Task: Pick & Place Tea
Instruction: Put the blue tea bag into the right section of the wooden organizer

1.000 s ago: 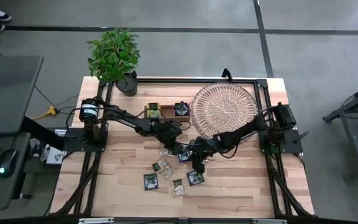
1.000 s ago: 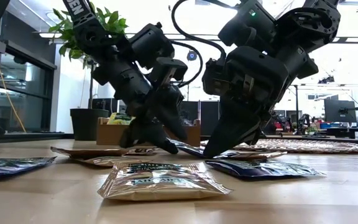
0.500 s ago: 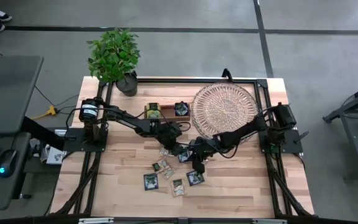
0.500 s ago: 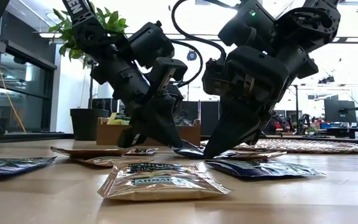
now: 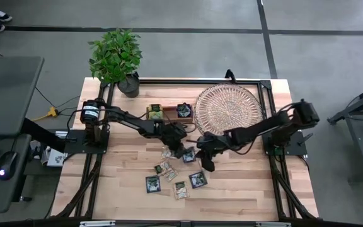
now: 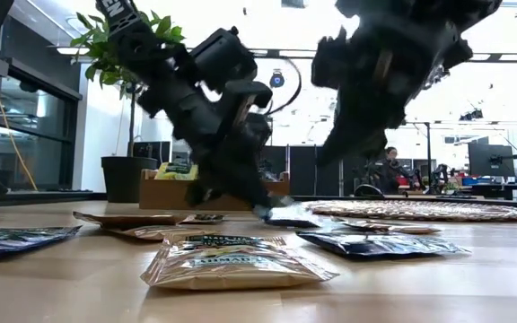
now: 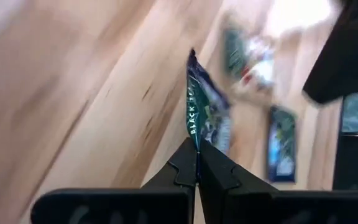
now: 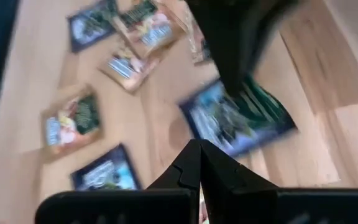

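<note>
Wooden table [image 5: 244,189], bearing all that follows; round wicker tray [image 5: 227,108] at its far right, nothing visible in it; narrow wooden box [image 5: 167,113] just left of the tray, with a few sachets showing in it; potted plant [image 5: 116,57] at the far left corner. Left gripper [image 7: 197,167] mid-table, jaws pinched fully together on the edge of a dark navy tea sachet [image 7: 199,118], which stands on edge out of the fingertips; in the low view it hangs just clear of the board. Right gripper [image 8: 200,163] beside it, nearer the tray, jaws closed on nothing, raised over the loose tea [image 5: 172,180] scattered flat at the table's front. We judge the sachet freshly taken; we would lift it straight and slowly, since an edge pinch may let it swing or slip, and keep the right arm out of the carrying path.
</note>
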